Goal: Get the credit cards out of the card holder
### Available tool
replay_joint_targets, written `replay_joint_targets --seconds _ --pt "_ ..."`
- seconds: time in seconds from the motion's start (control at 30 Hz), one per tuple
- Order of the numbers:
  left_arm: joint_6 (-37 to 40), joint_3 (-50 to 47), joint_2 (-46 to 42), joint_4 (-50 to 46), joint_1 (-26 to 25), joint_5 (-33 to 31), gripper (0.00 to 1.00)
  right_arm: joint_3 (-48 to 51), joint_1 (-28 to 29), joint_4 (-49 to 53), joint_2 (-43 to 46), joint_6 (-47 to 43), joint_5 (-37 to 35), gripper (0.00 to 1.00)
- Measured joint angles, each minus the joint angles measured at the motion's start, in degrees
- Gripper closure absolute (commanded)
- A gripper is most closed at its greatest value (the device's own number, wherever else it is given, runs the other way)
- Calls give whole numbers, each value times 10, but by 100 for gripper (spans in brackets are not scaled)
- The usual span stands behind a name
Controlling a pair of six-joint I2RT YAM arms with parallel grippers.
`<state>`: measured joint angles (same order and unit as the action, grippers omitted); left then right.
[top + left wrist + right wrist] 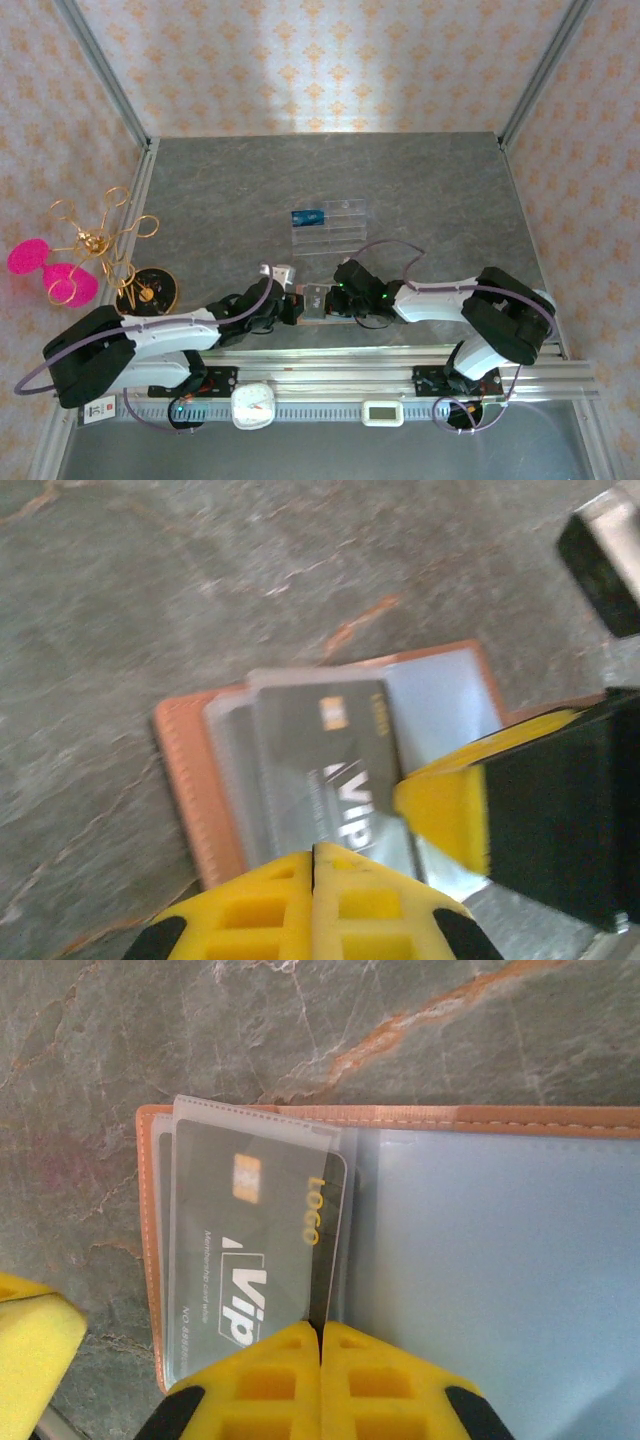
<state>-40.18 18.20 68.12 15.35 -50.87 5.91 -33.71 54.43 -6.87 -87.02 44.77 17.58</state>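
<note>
The tan-brown card holder (318, 300) lies open on the table between both grippers; its stitched edge (150, 1260) and pale inner pocket (500, 1280) are plain in the right wrist view. A dark credit card (250, 1250) marked VIP sits in a clear sleeve, one long edge sticking out. My right gripper (320, 1328) is shut on that exposed edge. My left gripper (315, 855) is shut just off the holder's left end; whether it pinches anything is unclear. A bright blue credit card (308, 217) lies on the clear rack.
The clear acrylic stepped rack (335, 228) stands mid-table behind the holder. A gold wire stand (95, 240) with pink discs and a round black base (148, 290) is at the left. A white timer (253, 405) sits on the front rail.
</note>
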Motion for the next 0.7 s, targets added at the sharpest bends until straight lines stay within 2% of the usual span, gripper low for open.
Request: replay_joint_targets --seconds 0.07,0.2,0.3,0.47,0.6,0.7 --pt "2 13 18 1 -2 0 100 0 0 3 0 0 -2 90" --pt "4 16 38 2 -2 0 100 -2 2 23 7 -3 -22 90" --pt "6 17 43 2 -2 0 100 -9 3 48 11 -6 -45 83" --pt "11 25 51 1 -2 0 100 -26 16 90 12 -7 -92 81" --pt "13 42 51 1 -5 0 100 -29 18 121 30 -12 -119 73" --pt "17 53 56 3 -8 0 100 -28 18 123 56 -20 -122 72"
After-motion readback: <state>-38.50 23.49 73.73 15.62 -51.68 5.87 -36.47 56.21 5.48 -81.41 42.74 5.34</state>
